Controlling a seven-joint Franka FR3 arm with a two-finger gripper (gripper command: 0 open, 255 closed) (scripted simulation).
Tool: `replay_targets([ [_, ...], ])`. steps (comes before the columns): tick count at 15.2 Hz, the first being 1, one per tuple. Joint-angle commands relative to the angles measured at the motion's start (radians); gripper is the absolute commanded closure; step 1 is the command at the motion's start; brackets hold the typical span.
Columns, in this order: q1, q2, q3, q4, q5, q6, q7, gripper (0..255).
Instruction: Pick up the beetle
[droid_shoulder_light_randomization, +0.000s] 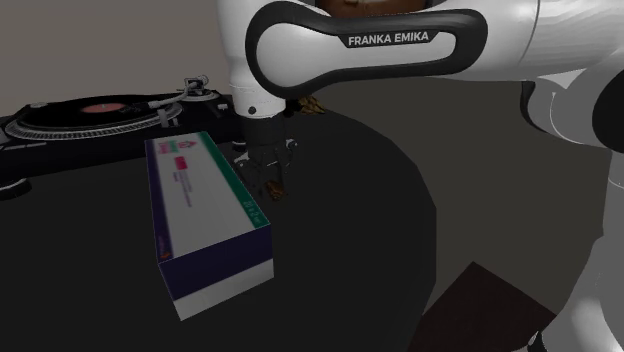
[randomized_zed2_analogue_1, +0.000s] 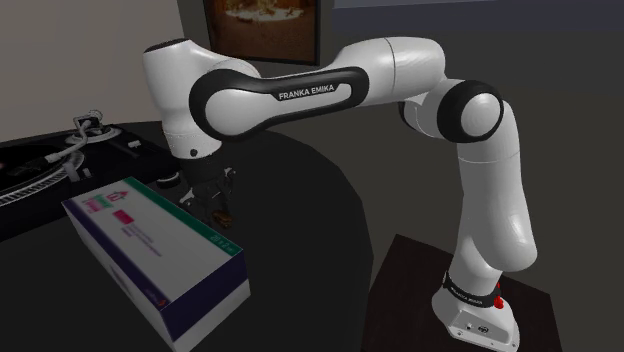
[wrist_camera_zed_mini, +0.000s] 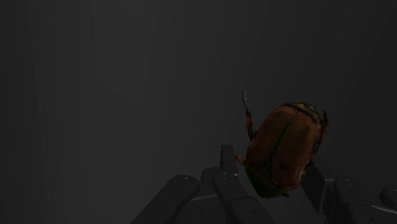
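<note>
Dark round bench (droid_shoulder_light_randomization: 380, 200) with a long box (droid_shoulder_light_randomization: 205, 215) and record player (droid_shoulder_light_randomization: 90, 120); gripper (wrist_camera_zed_mini: 268, 167) is clamped on the brown beetle (wrist_camera_zed_mini: 283, 146) beside the box.

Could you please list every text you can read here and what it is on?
"FRANKA EMIKA": black link of the white arm.
Long white-topped box with green and navy sides: print too small to read.
Round red record label on the black turntable: unreadable.
Glossy brown beetle in the claw: no text.
</note>
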Motion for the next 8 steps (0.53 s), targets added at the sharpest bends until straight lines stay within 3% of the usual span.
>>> replay_targets([
  [1,-0.001,0.003,-0.002,-0.002,-0.001,-0.001,0.0,255],
  [3,-0.004,-0.004,-0.001,-0.012,0.002,0.004,-0.001,255],
  [8,0.009,0.012,0.0,0.079,-0.005,-0.072,-0.005,255],
])
